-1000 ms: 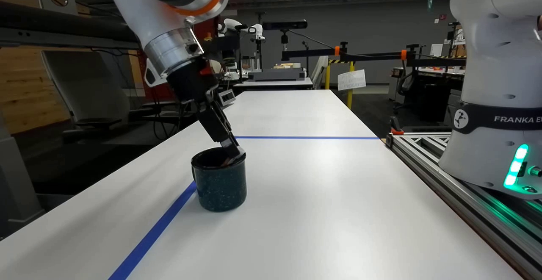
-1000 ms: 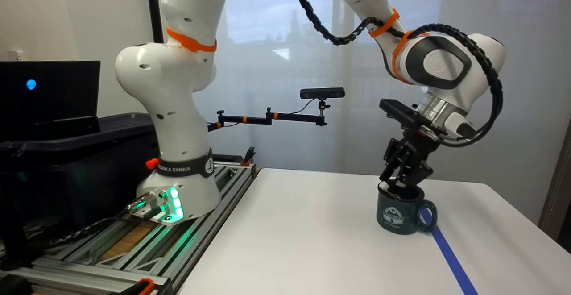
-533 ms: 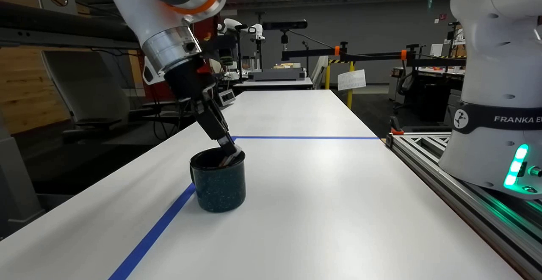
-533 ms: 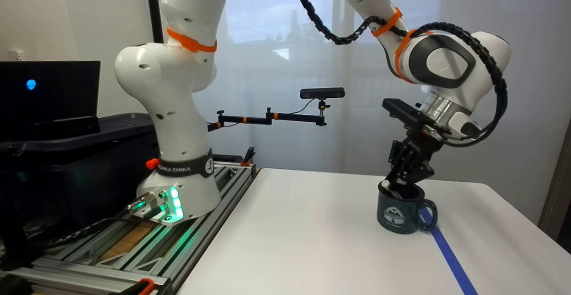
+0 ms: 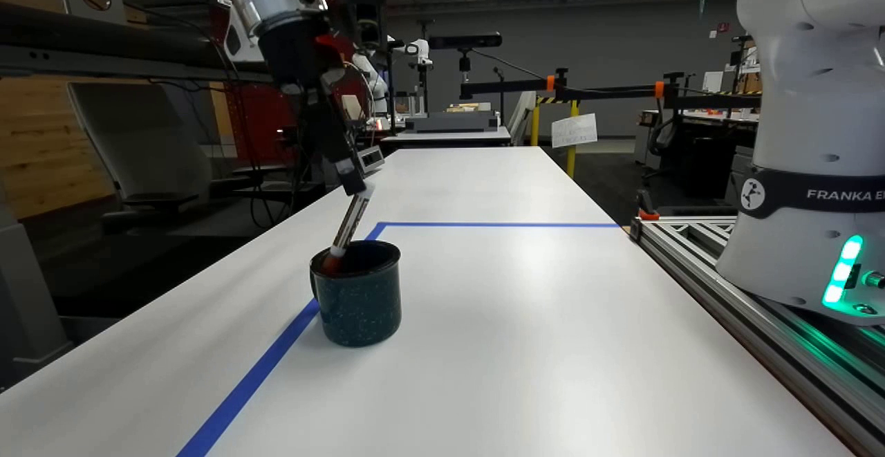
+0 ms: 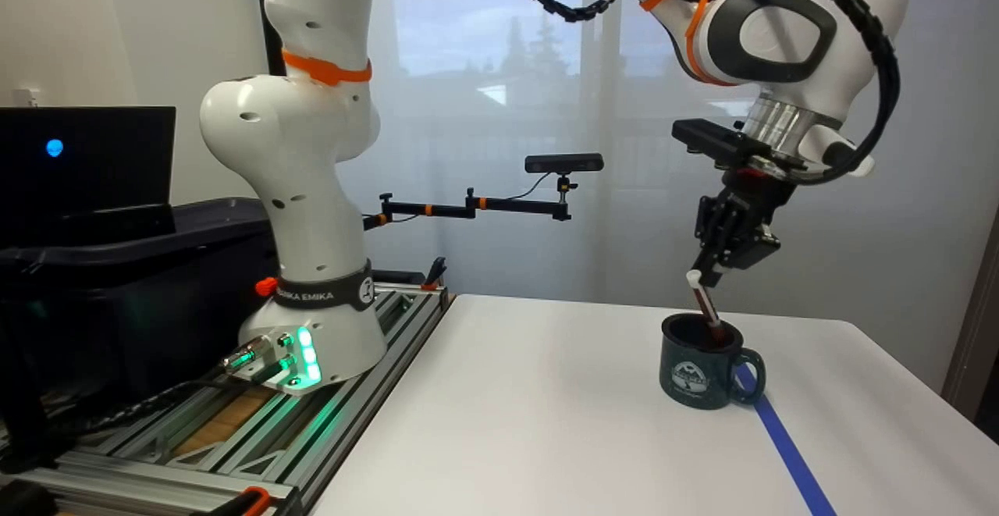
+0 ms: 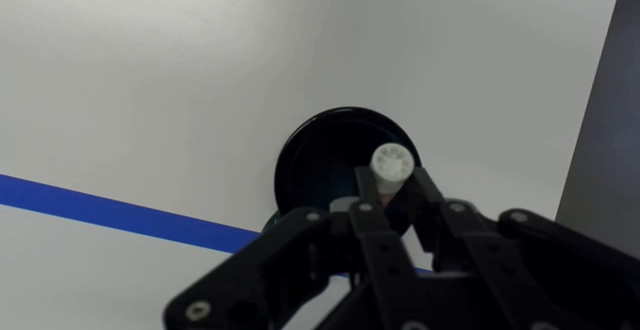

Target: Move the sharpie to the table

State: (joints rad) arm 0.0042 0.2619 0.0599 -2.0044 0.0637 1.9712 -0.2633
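From the left in an exterior view, here's my gripper (image 5: 359, 189), clamped on the marker (image 5: 350, 222), fingers (image 7: 367, 185) flanking its white end! The marker tilts down from my grip, lower end inside the mug (image 5: 359, 308). The white table (image 5: 525, 319) stretches away right, a paper sheet (image 5: 574, 131) hangs beyond, then my base (image 5: 788, 249), green light (image 5: 842, 270) glowing.

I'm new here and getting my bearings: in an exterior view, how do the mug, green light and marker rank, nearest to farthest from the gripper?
1. The marker, held in the gripper.
2. The mug, standing on the table below.
3. The green light, on the robot's base, beyond the table's edge.
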